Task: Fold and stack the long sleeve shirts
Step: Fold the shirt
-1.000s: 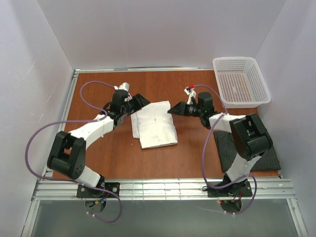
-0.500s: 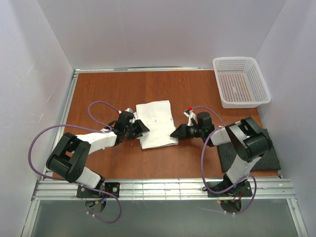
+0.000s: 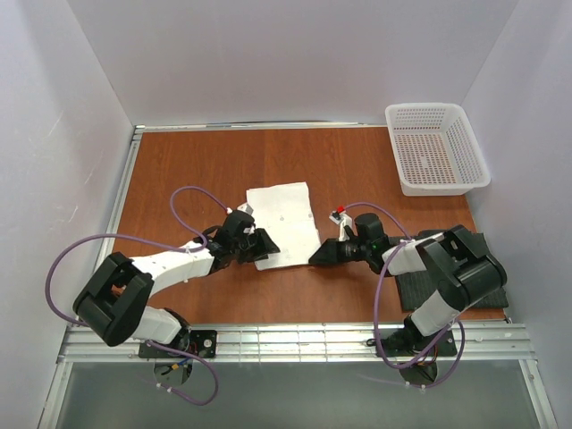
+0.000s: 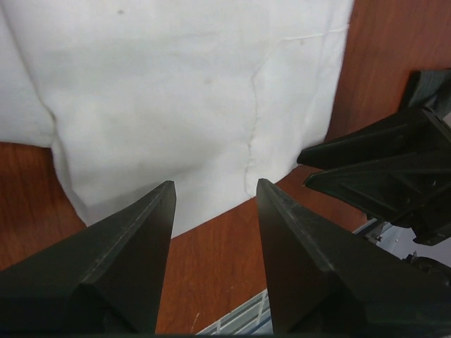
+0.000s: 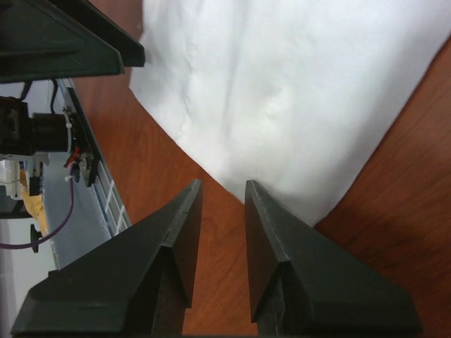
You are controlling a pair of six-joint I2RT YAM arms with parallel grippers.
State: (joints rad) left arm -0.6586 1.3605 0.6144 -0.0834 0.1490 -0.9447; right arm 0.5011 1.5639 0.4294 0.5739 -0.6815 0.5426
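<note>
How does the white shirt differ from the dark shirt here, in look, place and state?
The white shirt is plain and fully in view mid-table; the dark shirt lies at the near right edge, largely hidden under the right arm. The left tool and right tool sit at the white shirt's near edge; neither is at the dark shirt. Both lie flat on the table, apart, not stacked.

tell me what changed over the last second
Both arms pulled back toward their bases. The left gripper and right gripper went from the far corners of the white shirt to its near edge, the left one's jaws narrowing. The shirt's far edge still lies flat. Neither visibly grips it. The dark shirt and basket stayed put.
</note>
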